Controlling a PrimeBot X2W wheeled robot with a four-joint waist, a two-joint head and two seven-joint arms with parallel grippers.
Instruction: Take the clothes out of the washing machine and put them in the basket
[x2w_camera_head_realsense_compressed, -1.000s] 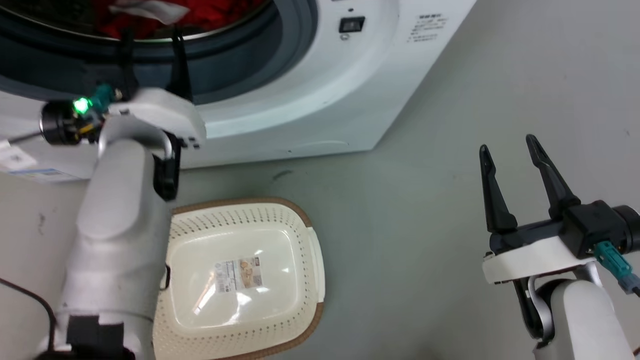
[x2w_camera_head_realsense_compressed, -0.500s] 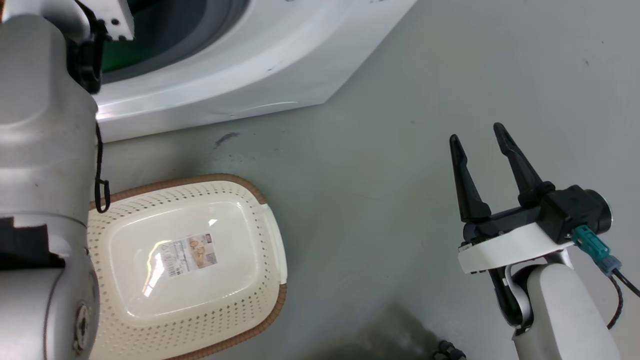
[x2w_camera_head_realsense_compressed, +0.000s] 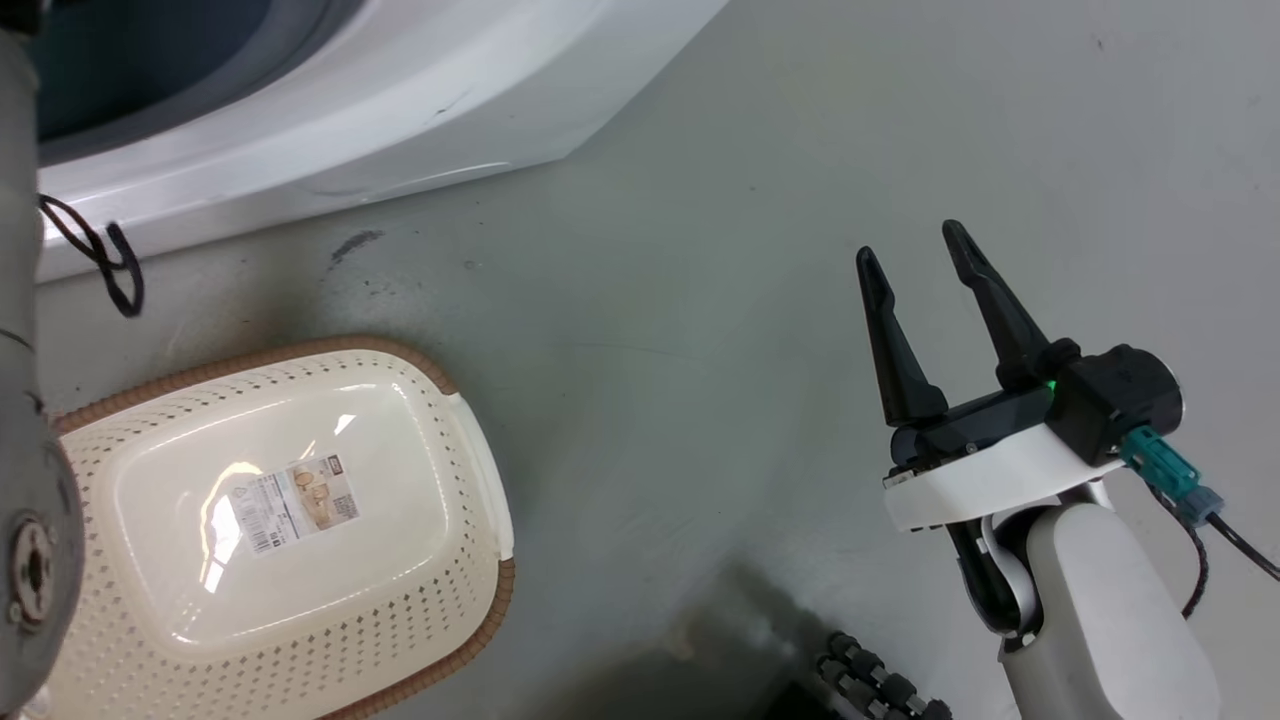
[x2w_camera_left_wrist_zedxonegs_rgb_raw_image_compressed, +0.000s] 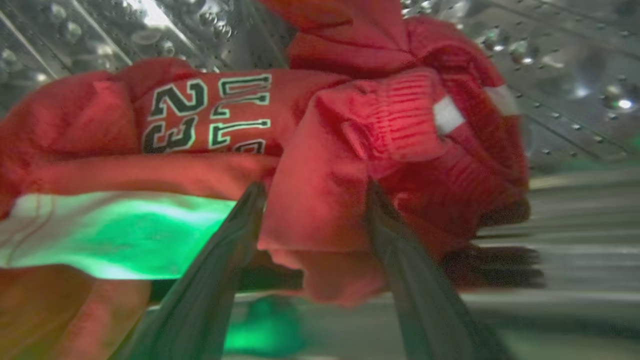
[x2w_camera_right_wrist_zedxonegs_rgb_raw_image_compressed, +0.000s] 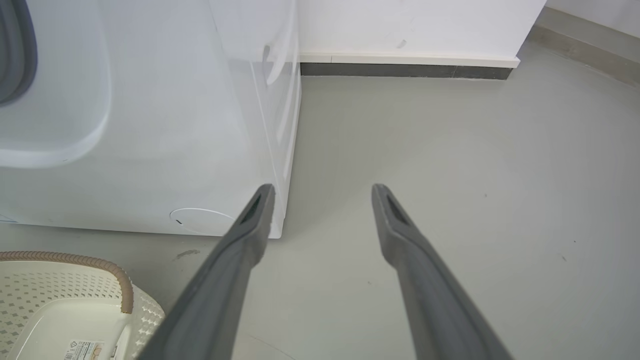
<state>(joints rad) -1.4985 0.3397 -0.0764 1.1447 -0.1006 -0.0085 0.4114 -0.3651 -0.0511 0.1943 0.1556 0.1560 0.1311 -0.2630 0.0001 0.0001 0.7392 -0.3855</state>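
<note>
Head view, containers:
- One basket (x2w_camera_head_realsense_compressed: 440, 610) is seen at 8 o'clock, standing on the grey floor (x2w_camera_head_realsense_compressed: 700, 300). It is cream plastic and rectangular with rounded corners. Its walls are perforated with small diamonds and its rim is brown with a woven look. One printed label (x2w_camera_head_realsense_compressed: 293, 505) is stuck to its smooth, glossy bottom.
- One washing machine (x2w_camera_head_realsense_compressed: 400, 90) is seen at 11 o'clock. It is glossy white, with a grey porthole seal at the frame's top left corner. It stands apart from the basket.

Left wrist view, drum contents:
- The clothes (x2w_camera_left_wrist_zedxonegs_rgb_raw_image_compressed: 210, 170) lie bunched in the shiny, perforated steel drum (x2w_camera_left_wrist_zedxonegs_rgb_raw_image_compressed: 550, 75).
- The fabric is soft and bright red. A ribbed knit band with a white patch sits at 1 o'clock, black numerals "23" edged in white at 10 o'clock, and a white stripe lit green at 8 o'clock.
- The garment count cannot be fixed. The heap is folded and the frame is blurred, so possibly two or more.

Grippers, two counted:
- The left gripper (x2w_camera_left_wrist_zedxonegs_rgb_raw_image_compressed: 315, 186) is held inside the drum. Its fingers are spread, with a red fold lying between them, and no clamping is seen.
- The right gripper (x2w_camera_head_realsense_compressed: 910, 242) is seen at 4 o'clock in the head view, over bare floor and well apart from the basket. Its fingers are parted and nothing is held.
</note>
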